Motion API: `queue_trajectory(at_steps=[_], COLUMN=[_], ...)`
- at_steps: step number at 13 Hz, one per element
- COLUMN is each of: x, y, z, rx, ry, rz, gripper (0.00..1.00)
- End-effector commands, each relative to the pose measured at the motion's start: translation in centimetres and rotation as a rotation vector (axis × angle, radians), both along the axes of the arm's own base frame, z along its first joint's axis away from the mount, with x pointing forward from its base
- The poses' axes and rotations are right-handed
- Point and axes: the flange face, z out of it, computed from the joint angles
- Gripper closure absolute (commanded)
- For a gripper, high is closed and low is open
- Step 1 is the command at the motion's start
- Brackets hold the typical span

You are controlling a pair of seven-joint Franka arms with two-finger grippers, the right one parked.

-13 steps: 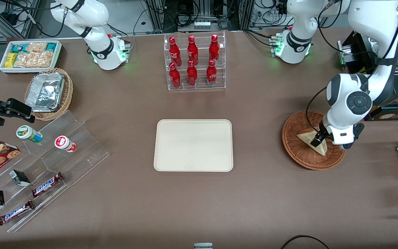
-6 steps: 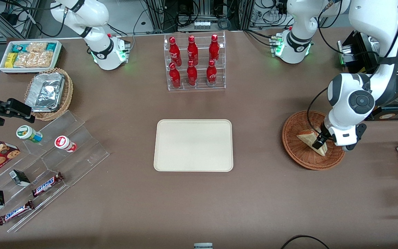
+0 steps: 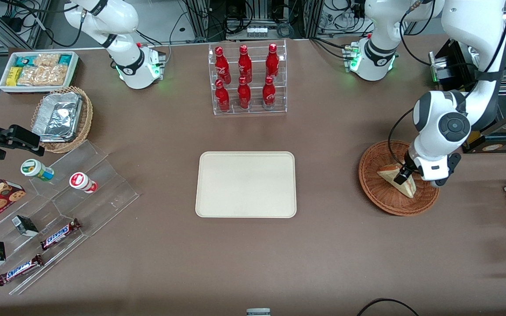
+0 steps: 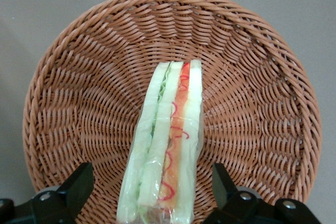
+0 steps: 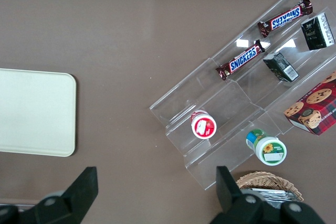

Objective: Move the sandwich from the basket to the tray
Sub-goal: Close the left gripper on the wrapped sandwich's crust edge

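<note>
We find the task barely begun: the triangular white-bread sandwich (image 4: 167, 145) lies in the round reddish-brown wicker basket (image 3: 378, 193), our left gripper (image 4: 152, 192) open, a finger on each side, gripping nothing. The lift and carry to the bare cream rectangular tray (image 3: 246, 184) remain. Brown table (image 3: 332, 254); cabled racks at its farther edge.

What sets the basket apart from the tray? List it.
The basket is round, woven and reddish-brown; the tray is rectangular, smooth and cream. The basket holds the sandwich, with the open gripper straddling it; the tray holds nothing. Both are shallow and sit on the table.
</note>
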Motion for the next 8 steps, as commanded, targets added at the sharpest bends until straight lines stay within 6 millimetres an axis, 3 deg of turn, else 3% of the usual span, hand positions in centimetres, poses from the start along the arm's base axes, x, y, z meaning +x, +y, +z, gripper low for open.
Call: queue_trajectory(at_steps=[1,3,4,6,7,8], x=[-1.48,-1.82,-1.77,-1.60,-1.51,-1.49], y=[-0.14,-0.47,-0.71,-0.80,-0.88,-0.95], z=[-0.43,-1.02,-1.03,-0.86,-0.76,-0.67], rx=[-0.003,-0.011,-0.012,-0.011,-0.011,-0.008], ry=[-0.035,-0.057,-0.061,-0.066,-0.068,-0.065], rz=[0.024,0.047,0.070,0.073,0.069,0.050], gripper=[0.00,0.00,0.14,0.88,1.00,1.00])
